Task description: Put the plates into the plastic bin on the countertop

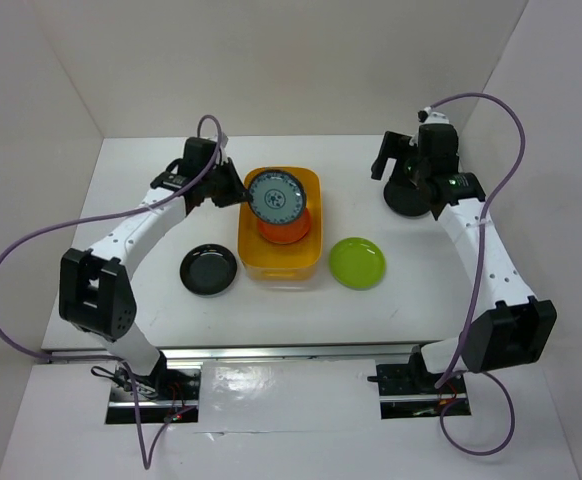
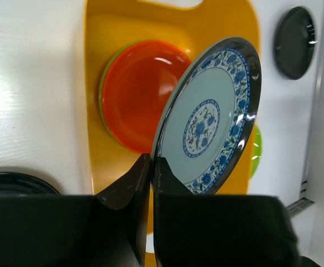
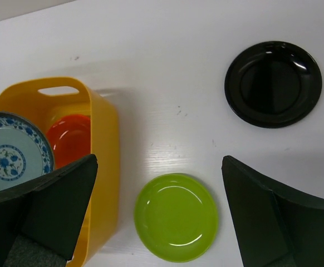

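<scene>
The yellow-orange plastic bin [image 1: 311, 262] stands mid-table on the white countertop [image 1: 141, 210]. My left gripper [image 1: 241, 192] is shut on the rim of a grey-blue patterned plate [image 1: 276, 197] and holds it tilted over the bin. In the left wrist view the plate [image 2: 212, 119] stands on edge between the fingers [image 2: 142, 178]. An orange plate [image 2: 142, 94] lies in the bin on a lime green one [image 2: 103, 89]. My right gripper [image 1: 401, 172] is open and empty, high over the table. In the right wrist view a lime green plate [image 3: 176, 217] lies between its fingers [image 3: 56, 206].
One black plate [image 1: 208, 268] lies left of the bin. Another black plate [image 1: 411, 203] lies at the far right, partly under the right gripper, and also shows in the right wrist view [image 3: 273, 83]. The lime green plate [image 1: 357, 262] lies right of the bin. White walls enclose the table.
</scene>
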{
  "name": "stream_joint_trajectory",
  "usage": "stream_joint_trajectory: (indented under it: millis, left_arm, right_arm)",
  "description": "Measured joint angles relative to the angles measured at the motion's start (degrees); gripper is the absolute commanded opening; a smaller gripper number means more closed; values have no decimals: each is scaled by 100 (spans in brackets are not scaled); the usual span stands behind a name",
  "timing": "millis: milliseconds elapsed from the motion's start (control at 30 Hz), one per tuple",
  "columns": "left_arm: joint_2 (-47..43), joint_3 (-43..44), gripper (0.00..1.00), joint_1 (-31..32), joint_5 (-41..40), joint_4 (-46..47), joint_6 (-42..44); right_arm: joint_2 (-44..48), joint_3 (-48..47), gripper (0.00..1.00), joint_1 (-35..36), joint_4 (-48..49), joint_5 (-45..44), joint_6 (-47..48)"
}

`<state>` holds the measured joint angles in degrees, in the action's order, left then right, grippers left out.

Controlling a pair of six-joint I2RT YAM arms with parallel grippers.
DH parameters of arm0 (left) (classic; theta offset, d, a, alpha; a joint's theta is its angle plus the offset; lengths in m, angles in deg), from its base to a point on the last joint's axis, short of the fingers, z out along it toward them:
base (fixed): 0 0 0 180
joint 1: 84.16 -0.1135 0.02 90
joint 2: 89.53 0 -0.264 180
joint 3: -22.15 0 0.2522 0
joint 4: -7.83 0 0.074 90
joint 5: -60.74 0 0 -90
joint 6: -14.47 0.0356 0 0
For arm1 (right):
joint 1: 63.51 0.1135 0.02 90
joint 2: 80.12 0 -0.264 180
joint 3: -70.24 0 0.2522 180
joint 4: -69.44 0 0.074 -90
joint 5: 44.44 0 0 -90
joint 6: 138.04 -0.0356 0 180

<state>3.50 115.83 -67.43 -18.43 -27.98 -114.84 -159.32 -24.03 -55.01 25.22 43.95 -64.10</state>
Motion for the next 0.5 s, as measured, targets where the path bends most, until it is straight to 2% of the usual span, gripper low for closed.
stream_joint_trajectory:
  millis: [267,400,500]
  left_arm:
    - [905,94,1,269,-273,-175,39]
    - [1338,330,10,450,-417,-275,35]
    - [1493,592,25,540,-522,-354,37]
  right_arm:
    - [223,319,100,-120,-42,-15,-66]
    - [232,328,100,-120,-39,-22,-68]
    - [291,448,100,-149,0,-125,-111]
